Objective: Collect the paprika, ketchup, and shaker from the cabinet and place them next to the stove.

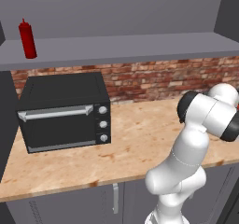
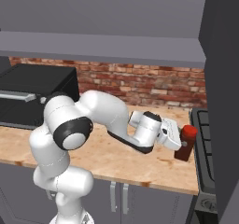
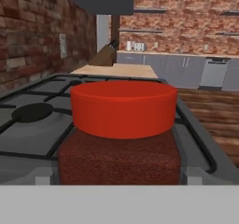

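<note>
Standing on the counter (image 2: 140, 164) beside the stove (image 2: 205, 143), the paprika (image 2: 186, 143) sits between the gripper's (image 2: 183, 141) wide-open jaws. Ketchup (image 1: 27, 39) is well apart, on the cabinet (image 1: 126, 48)

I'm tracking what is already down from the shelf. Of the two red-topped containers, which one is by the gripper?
The paprika jar, squat and dark with a red cap, on the counter beside the stove. The slim ketchup bottle stands on the shelf.

Paprika (image 3: 122, 134) looms right up close, red cap on top, dark brown-red body below; stove (image 3: 32, 120) spreads behind it, black grates and a round burner at left; brick wall (image 3: 28, 36) runs alongside.
</note>
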